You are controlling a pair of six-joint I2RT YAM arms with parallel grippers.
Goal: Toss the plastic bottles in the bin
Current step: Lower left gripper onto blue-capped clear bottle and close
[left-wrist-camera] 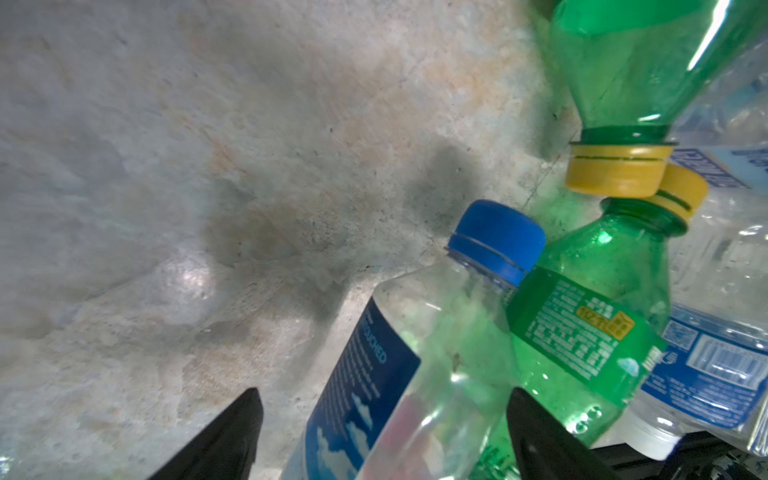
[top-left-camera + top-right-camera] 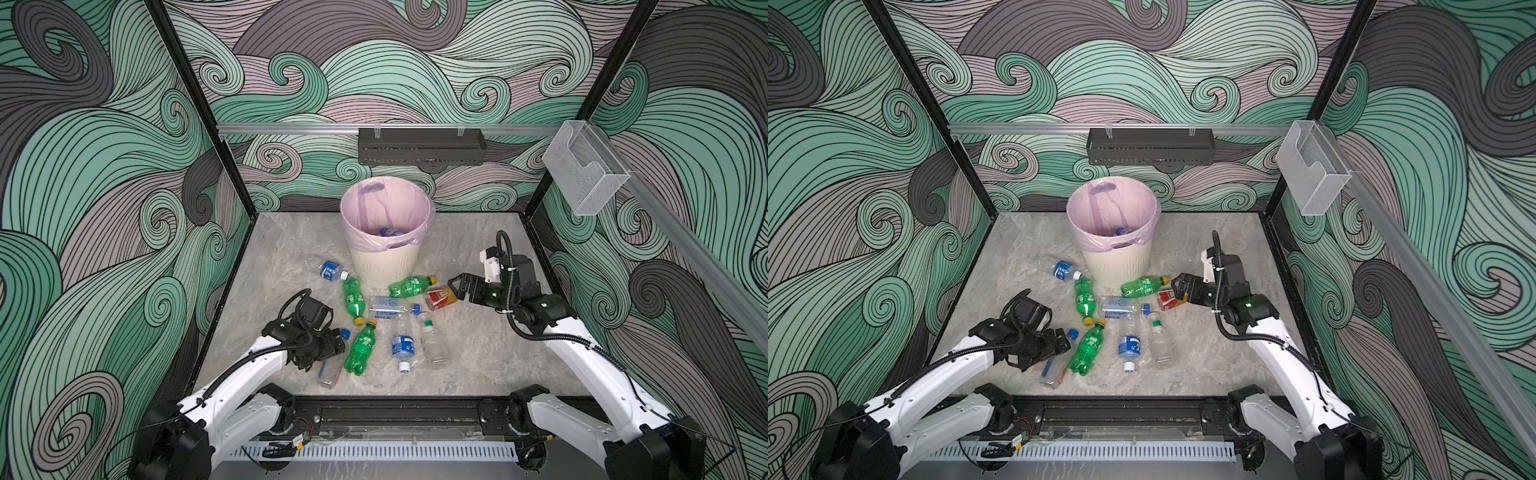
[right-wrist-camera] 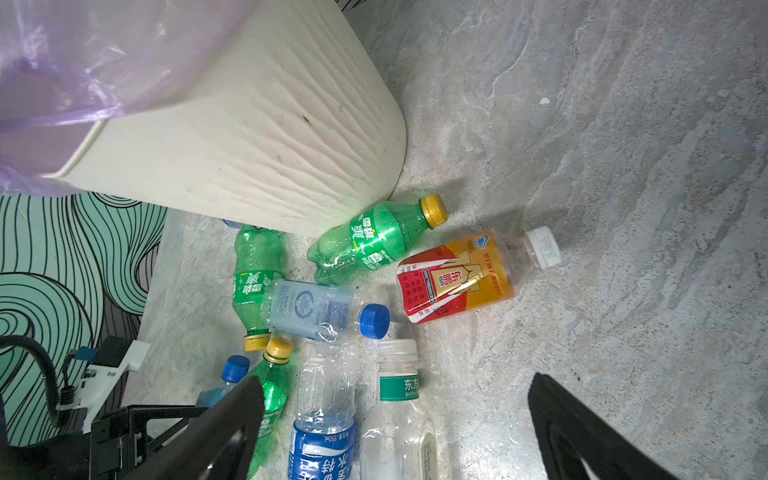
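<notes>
On the grey marbled tabletop (image 2: 478, 353) we see the plastic bottles (image 2: 360, 349) lying scattered, green, clear blue-labelled and one orange, before the cream ribbed, pink-lined bin (image 2: 384, 266). The left hand (image 1: 382, 419) stands spread astride a blue-capped bottle (image 1: 415, 353); the right hand (image 3: 397, 380) hangs wide open.

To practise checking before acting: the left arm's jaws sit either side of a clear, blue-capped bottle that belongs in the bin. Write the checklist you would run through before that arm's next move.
1. Left jaws straddle the blue-capped clear bottle: ok.
2. Left jaws closed firmly on it: not ok; they stand apart, with a gap on one side.
3. Green bottle is clear of the grip: cannot tell; it lies close beside one jaw.
4. Bin upright, mouth unobstructed: ok.
5. Right jaws open and empty, off to the bin's side: ok.
</notes>
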